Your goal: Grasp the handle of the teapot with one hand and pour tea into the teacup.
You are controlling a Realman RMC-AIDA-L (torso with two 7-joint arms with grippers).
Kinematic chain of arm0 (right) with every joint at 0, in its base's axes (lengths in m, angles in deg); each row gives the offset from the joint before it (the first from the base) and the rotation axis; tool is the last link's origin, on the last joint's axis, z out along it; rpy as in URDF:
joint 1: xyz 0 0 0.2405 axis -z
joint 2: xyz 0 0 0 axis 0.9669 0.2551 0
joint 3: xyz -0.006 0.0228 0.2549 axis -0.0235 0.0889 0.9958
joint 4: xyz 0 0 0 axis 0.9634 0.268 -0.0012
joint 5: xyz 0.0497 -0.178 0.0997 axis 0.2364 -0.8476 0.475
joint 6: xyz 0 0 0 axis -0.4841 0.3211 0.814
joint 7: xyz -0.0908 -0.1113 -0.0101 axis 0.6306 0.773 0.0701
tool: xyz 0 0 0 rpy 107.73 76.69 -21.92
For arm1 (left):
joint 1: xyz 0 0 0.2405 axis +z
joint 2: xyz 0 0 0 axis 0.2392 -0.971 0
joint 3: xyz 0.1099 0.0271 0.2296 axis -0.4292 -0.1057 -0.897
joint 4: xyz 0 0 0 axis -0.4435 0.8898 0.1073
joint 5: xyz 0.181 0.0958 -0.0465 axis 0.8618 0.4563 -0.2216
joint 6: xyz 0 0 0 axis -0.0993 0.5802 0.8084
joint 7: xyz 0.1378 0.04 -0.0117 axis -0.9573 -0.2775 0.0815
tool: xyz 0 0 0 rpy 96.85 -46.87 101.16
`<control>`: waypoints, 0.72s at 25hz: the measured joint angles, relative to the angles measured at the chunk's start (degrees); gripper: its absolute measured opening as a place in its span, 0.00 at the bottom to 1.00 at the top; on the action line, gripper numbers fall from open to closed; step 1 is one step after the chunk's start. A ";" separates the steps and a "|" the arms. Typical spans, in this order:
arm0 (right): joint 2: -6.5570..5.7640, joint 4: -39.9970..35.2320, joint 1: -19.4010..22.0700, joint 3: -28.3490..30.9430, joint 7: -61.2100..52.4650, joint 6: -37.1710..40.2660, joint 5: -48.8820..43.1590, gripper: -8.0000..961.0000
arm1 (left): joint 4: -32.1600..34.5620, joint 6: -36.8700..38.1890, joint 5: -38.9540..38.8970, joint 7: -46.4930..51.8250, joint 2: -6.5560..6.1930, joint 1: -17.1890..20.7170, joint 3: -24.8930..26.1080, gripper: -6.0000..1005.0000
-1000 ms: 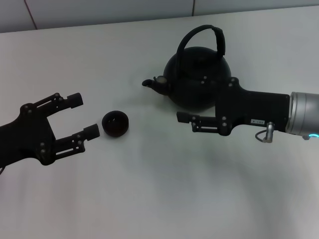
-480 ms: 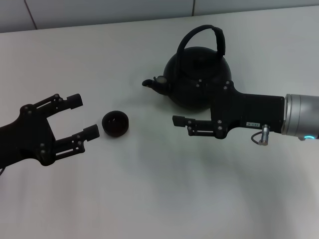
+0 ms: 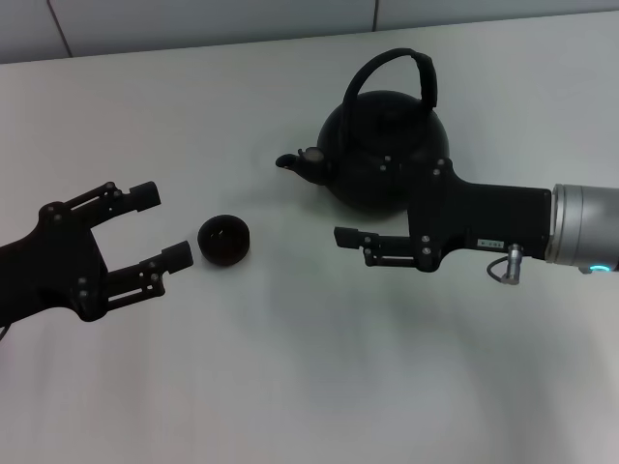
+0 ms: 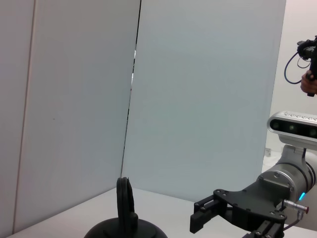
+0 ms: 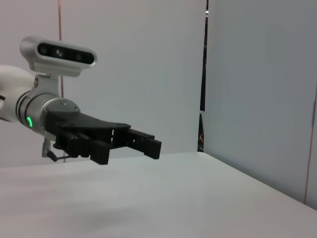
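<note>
right arm is sitting low in front of the pot, nowhere near the handle

the round black teapot with its tall arched handle is standing upright on the white table at about 1 o'clock, spout pointing at 9 o'clock toward the small black teacup. the right gripper is hovering just in front of the pot's belly, fingers looking pressed close together, well below the handle. the left gripper is sitting beside the cup at its 9 o'clock, fingers spread wide, holding nothing. risk as i see it: any swing in from this height is bumping the belly and shoving the pot, and a tilted pot so near the cup is knocking it over.
</note>
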 joint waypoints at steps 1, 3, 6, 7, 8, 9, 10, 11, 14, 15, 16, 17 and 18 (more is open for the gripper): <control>0.04 0.06 0.14 -0.06 0.41 0.01 -0.02 0.75 | 0.00 0.00 0.01 0.00 0.00 0.00 0.00 0.79; 0.06 0.12 0.20 -0.07 0.48 0.01 -0.03 0.75 | 0.00 0.01 0.06 0.00 0.00 0.00 0.00 0.79; 0.09 0.22 0.36 -0.09 0.53 0.03 -0.05 0.75 | 0.00 0.06 0.13 0.00 0.00 0.00 0.00 0.79; 0.09 0.23 0.41 -0.09 0.53 0.03 -0.05 0.75 | 0.00 0.09 0.16 0.00 0.00 0.00 0.00 0.79; 0.09 0.22 0.48 -0.09 0.53 0.03 -0.07 0.75 | 0.00 0.11 0.17 0.00 0.00 0.01 0.00 0.79; 0.09 0.22 0.48 -0.09 0.53 0.03 -0.07 0.75 | 0.00 0.12 0.17 0.00 0.00 0.02 0.00 0.79; 0.09 0.22 0.50 -0.09 0.53 0.03 -0.08 0.75 | 0.00 0.12 0.19 0.00 0.00 0.05 0.00 0.79; 0.09 0.22 0.51 -0.09 0.53 0.15 -0.09 0.75 | 0.00 0.10 0.26 0.00 0.00 0.09 0.00 0.79; 0.09 0.21 0.52 -0.09 0.53 0.38 -0.11 0.75 | 0.00 0.10 0.26 0.00 0.00 0.09 0.00 0.79; 0.09 0.21 0.53 -0.09 0.53 0.48 -0.11 0.75 | 0.00 0.08 0.32 0.00 0.00 0.13 0.00 0.79; 0.09 0.19 0.65 -0.09 0.54 0.56 -0.12 0.75 | 0.00 0.07 0.40 -0.01 0.00 0.15 0.00 0.79; 0.09 0.19 0.65 -0.09 0.54 0.56 -0.12 0.75 | 0.00 0.06 0.41 -0.07 0.00 0.16 0.00 0.79; 0.09 0.17 0.80 -0.09 0.67 0.56 -0.11 0.75 | 0.00 0.06 0.41 -0.07 0.00 0.16 0.00 0.79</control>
